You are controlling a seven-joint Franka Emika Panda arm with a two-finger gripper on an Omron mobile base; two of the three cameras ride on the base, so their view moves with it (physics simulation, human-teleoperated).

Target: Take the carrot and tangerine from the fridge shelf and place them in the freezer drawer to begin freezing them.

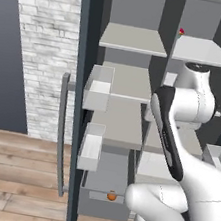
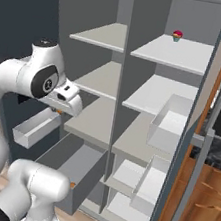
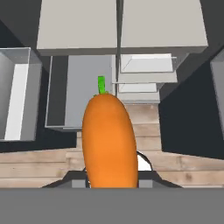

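Carrot (image 3: 109, 140) sits clamped in the tool (image 3: 111, 183) above the open freezer drawer (image 3: 83, 89), where the tangerine (image 1: 111, 196) already rests; releasing off-centre could bounce it off the drawer's rim onto the floor.

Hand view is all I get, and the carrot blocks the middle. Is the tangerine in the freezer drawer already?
Observer: Apparently yes. The left base view shows the tangerine at the front end of the open freezer drawer, by its front panel.
Operator: Anything left on the shelves above?
Observer: One small red-topped item stands on the top right shelf, near the back.
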